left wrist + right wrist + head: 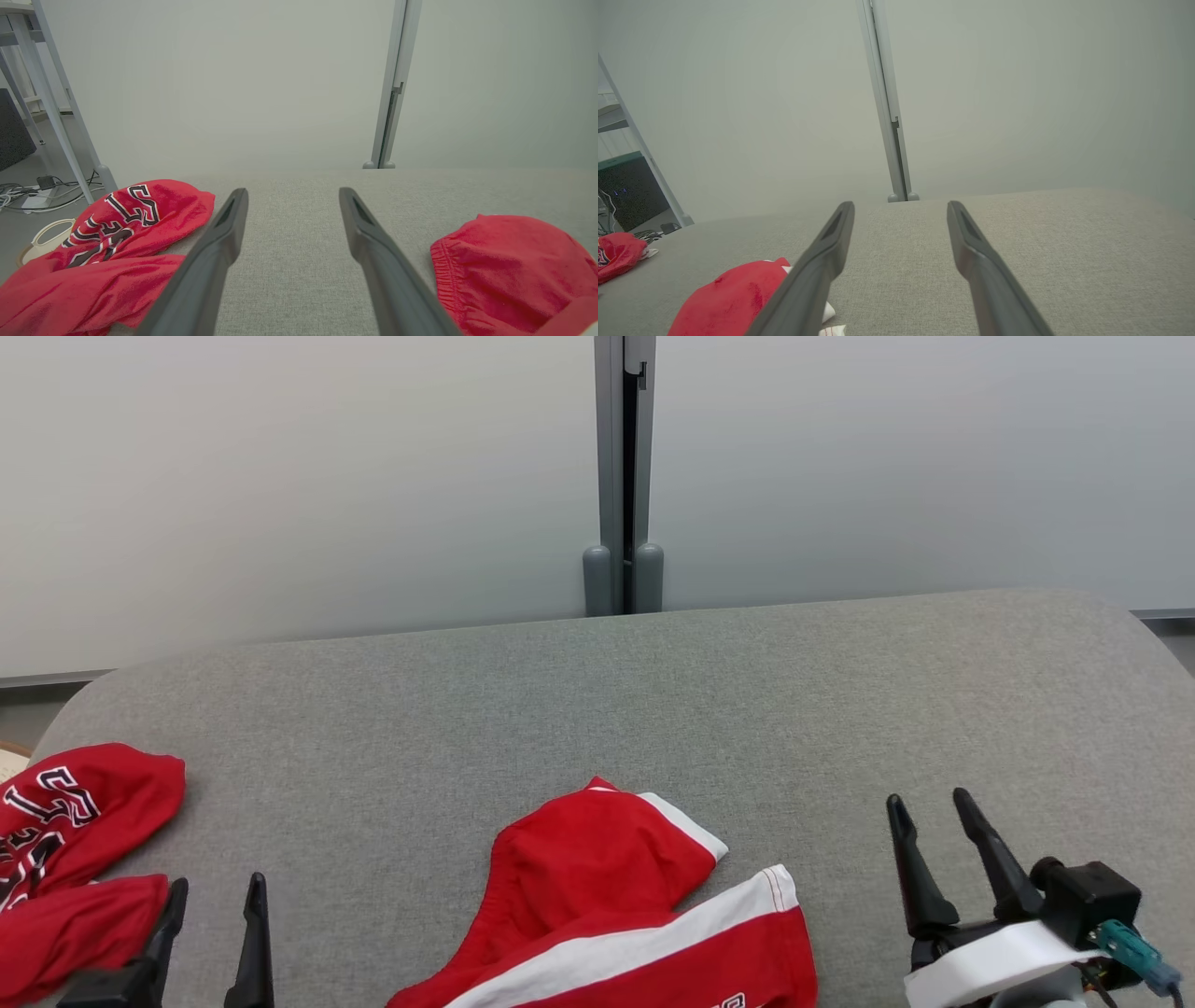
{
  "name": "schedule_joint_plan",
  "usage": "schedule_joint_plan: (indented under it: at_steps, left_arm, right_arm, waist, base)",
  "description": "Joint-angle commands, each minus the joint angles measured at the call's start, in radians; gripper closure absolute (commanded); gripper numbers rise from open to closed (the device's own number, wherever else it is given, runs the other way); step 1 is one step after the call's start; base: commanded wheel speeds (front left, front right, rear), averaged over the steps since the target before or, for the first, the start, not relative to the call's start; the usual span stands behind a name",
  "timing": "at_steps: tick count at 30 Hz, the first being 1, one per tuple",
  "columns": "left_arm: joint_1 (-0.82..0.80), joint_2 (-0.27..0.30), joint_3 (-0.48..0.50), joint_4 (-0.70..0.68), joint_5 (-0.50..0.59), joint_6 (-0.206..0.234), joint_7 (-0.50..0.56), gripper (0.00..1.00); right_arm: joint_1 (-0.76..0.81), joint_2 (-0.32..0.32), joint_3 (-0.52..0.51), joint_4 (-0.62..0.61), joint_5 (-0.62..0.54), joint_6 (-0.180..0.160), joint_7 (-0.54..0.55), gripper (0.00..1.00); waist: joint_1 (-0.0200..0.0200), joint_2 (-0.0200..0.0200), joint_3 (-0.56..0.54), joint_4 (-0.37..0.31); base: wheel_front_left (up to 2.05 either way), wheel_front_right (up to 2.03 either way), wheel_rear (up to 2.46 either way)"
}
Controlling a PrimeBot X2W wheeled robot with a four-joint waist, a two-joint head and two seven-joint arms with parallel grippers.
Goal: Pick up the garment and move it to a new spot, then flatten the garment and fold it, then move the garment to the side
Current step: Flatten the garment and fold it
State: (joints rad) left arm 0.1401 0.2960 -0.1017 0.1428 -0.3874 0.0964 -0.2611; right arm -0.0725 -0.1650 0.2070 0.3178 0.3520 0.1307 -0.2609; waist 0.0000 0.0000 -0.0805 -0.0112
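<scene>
On grey surface (pixel 653 691), ctr: red/white garment (pixel 597 887), crumpled.

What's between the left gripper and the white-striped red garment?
Bare grey upholstery lies between the left gripper and the striped garment, in the head view.

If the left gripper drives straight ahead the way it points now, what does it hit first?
Probably the white panel behind: the left gripper aims between the lettered red garment and the red white-striped garment, touching neither. Depth is unclear.
</scene>
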Motion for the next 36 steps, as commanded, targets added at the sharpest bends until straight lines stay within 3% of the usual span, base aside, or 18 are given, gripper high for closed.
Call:
schedule_joint_plan:
  at_steps: [1,4,8,12,18,25,36]
  left_arm:
    - [-0.009,-0.002,-0.006,0.012,-0.017,-0.008,0.031,0.0]
    - [-0.014,-0.008,-0.013,0.001,-0.047,-0.014,0.098,0.0]
    - [0.006,0.003,-0.055,-0.033,-0.1,-0.055,0.255,0.0]
    - [0.034,0.028,-0.112,-0.044,-0.156,-0.109,0.427,0.0]
    - [0.038,0.043,-0.165,-0.018,-0.214,-0.163,0.562,0.0]
    - [-0.024,0.052,-0.23,0.035,-0.24,-0.205,0.62,0.0]
    - [-0.117,0.068,-0.337,0.084,-0.293,-0.228,0.58,0.0]
  right_arm:
    - [-0.015,-0.005,0.025,0.005,0.023,0.0,0.021,0.0]
    - [-0.019,-0.024,0.096,0.007,0.083,0.0,0.102,0.0]
    - [-0.04,-0.059,0.168,0.016,0.171,0.0,0.225,0.0]
    - [-0.068,-0.071,0.205,0.059,0.231,0.0,0.34,0.0]
    - [-0.115,-0.071,0.236,0.114,0.283,0.0,0.449,0.0]
    - [-0.143,-0.065,0.242,0.158,0.304,0.0,0.519,0.0]
    - [-0.179,-0.062,0.283,0.178,0.332,0.0,0.532,0.0]
  waist:
    - [0.0,0.0,-0.002,0.003]
    - [0.0,0.0,0.0,0.013]
    - [0.0,0.0,0.005,0.035]
    - [0.0,0.0,0.014,0.053]
    - [0.0,0.0,0.027,0.075]
    - [0.0,0.0,0.046,0.089]
    - [0.0,0.0,0.075,0.083]
  base:
    - [0.0,0.0,0.0]
    - [0.0,0.0,0.0]
    - [0.0,0.0,0.0]
    - [0.0,0.0,0.0]
    - [0.0,0.0,0.0]
    - [0.0,0.0,0.0]
    - [0.0,0.0,0.0]
